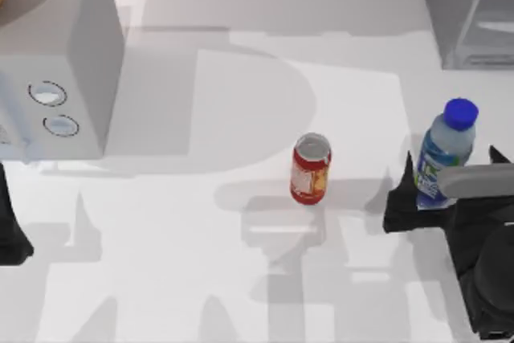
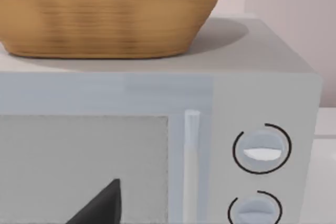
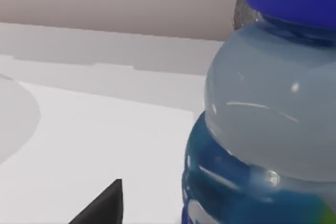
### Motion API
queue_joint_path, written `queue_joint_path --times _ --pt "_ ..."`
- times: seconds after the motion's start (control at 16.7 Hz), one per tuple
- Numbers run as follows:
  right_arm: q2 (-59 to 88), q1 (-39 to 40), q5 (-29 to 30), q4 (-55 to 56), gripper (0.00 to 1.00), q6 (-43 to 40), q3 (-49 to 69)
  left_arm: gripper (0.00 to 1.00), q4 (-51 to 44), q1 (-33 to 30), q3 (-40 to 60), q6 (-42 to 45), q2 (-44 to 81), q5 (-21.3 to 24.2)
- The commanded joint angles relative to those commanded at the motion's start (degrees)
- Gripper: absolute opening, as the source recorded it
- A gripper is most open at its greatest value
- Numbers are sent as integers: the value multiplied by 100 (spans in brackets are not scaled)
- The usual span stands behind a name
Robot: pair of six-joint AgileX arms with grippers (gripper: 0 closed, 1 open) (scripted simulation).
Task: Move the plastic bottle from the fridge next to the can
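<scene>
The right gripper (image 1: pixel 440 186) has its jaws open around the plastic bottle (image 1: pixel 444 153) upright on the bench (image 1: pixel 201 279), well right of the can (image 1: pixel 310 169), outside the fridge (image 1: pixel 470 10). A loose grip could let the bottle slip or topple the can

overhead cam plus close wrist cams

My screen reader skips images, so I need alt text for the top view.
On a white table, the right tool brackets an upright plastic bottle near the right edge, apart from a red can at the centre. A white box with two dials sits far left, the grey fridge far right.
</scene>
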Motion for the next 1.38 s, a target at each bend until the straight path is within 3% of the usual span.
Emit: queue_joint_path --times 0.36,0.72,1.08,1.38 --pt "-864 -319 -336 -305 100 353 66 100 0 0 0 0 0 0" --pt "-3630 -1461 -1290 -1364 100 632 -570 100 0 0 0 0 0 0" --pt "-7564 -2241 -2331 -4143 100 758 -910 100 0 0 0 0 0 0" --pt "-10043 -3115 -2640 -7230 100 477 -655 100 0 0 0 0 0 0"
